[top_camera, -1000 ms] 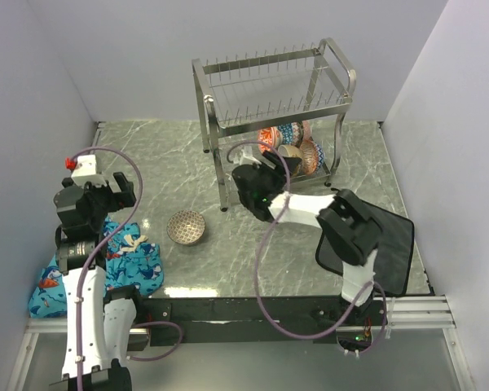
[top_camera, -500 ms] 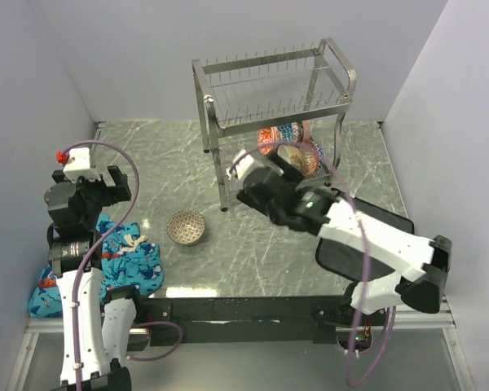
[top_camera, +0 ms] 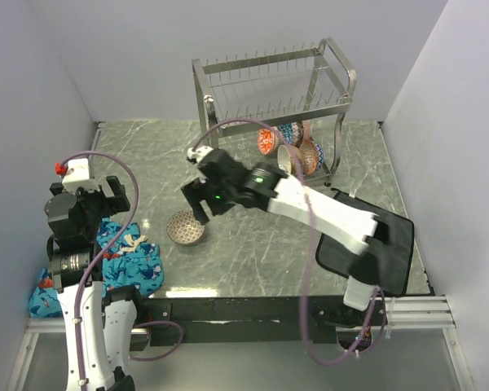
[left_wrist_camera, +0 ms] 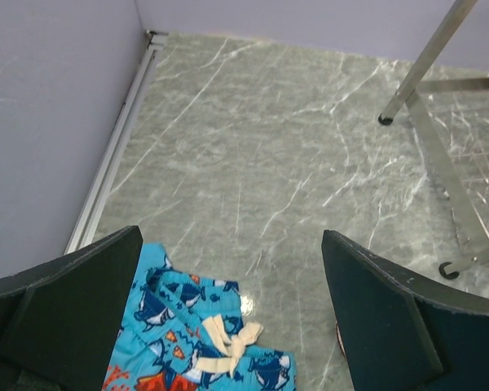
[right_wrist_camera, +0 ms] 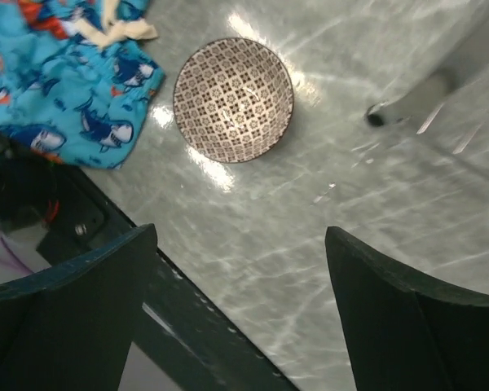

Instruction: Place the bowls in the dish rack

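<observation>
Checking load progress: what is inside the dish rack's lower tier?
Several bowls stand on edge at the right end of the dish rack; its posts cover parts, so the count is unsure.

A grey-green marbled worktop [top_camera: 147, 163] is shown, with the dish rack [top_camera: 269, 81] stood on it at upper centre. A brown-grey patterned bowl [top_camera: 186, 227] is set left of centre, a blue printed cloth [top_camera: 138, 265] at lower left and a dark mat [top_camera: 398, 244] at lower right.

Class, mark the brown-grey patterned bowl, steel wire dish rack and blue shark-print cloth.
brown-grey patterned bowl [right_wrist_camera: 233, 99]: right wrist view, inner centre.
steel wire dish rack [top_camera: 265, 78]: top view, upper tier.
blue shark-print cloth [top_camera: 143, 265]: top view, middle.
</observation>
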Tool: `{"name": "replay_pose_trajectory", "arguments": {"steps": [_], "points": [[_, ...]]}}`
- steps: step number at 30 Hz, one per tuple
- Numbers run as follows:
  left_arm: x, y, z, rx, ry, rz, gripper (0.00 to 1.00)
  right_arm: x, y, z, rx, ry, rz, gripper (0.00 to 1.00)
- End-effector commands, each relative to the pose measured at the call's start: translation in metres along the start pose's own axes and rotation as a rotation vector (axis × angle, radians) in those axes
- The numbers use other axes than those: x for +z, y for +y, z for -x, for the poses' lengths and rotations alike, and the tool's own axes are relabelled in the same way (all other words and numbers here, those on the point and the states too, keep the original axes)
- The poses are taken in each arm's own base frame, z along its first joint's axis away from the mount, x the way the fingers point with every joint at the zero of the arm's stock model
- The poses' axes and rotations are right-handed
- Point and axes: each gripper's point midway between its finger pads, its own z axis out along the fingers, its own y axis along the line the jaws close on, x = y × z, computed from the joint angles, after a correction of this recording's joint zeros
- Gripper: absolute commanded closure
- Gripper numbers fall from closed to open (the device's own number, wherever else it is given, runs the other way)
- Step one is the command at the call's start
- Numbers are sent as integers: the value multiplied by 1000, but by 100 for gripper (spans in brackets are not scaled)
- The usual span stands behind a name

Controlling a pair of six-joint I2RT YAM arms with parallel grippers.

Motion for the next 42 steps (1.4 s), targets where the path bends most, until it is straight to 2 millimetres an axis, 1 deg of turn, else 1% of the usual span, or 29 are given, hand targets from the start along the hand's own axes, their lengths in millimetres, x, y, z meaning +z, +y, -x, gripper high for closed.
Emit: {"name": "replay_pose_trajectory", "arguments": {"steps": [1,2,4,6,7,10,11,12,13,14,16,17,18,21,25,28,33,34,36,37,38,40,42], "points": [[-9,7,8,12,-8,38,1,26,11,13,277,23,-56,12],[-10,7,6,13,-3,42,1,39,13,8,300,54,-65,14],[-13,5,2,19,2,28,0,45,19,8,371,66,-60,19],[-16,1,-3,19,5,8,1,52,15,-3,412,99,-106,25],[-18,0,-4,19,7,2,1,56,15,-8,430,111,-118,25],[-22,1,-9,13,16,11,1,69,16,-11,445,118,-130,25],[-22,2,-11,5,17,17,1,77,16,-14,447,128,-136,25],[-23,-1,-13,4,16,2,1,81,17,-14,448,134,-133,25],[-24,-2,-13,10,13,-6,0,85,21,-17,451,149,-120,26],[-24,-3,-13,7,8,-6,1,94,22,-23,450,171,-127,26],[-25,-2,-12,0,5,2,1,100,28,-28,453,188,-129,26],[-25,-2,-12,-5,10,2,1,107,26,-36,458,212,-143,27],[-25,-1,-9,-10,8,8,1,110,25,-43,458,230,-158,29],[-27,-4,-5,-20,2,-3,1,116,19,-64,486,280,-215,40],[-28,-8,2,-44,-12,-20,1,122,15,-79,516,320,-255,40],[-29,-10,3,-60,-16,-31,1,130,15,-84,525,339,-253,40],[-27,-11,2,-65,-10,-34,1,143,20,-82,541,343,-236,40],[-27,-10,0,-63,-4,-32,1,147,18,-83,549,350,-237,40],[-27,-10,-1,-59,-4,-31,1,152,17,-79,555,341,-235,40],[-28,-10,-1,-56,-3,-31,1,158,12,-81,560,348,-246,40],[-26,-9,-4,-54,3,-29,1,159,10,-77,564,337,-247,40],[-26,-9,-6,-51,5,-29,1,165,4,-77,573,337,-256,43],[-23,-8,-10,-54,9,-29,1,165,3,-75,575,333,-254,47]]}}
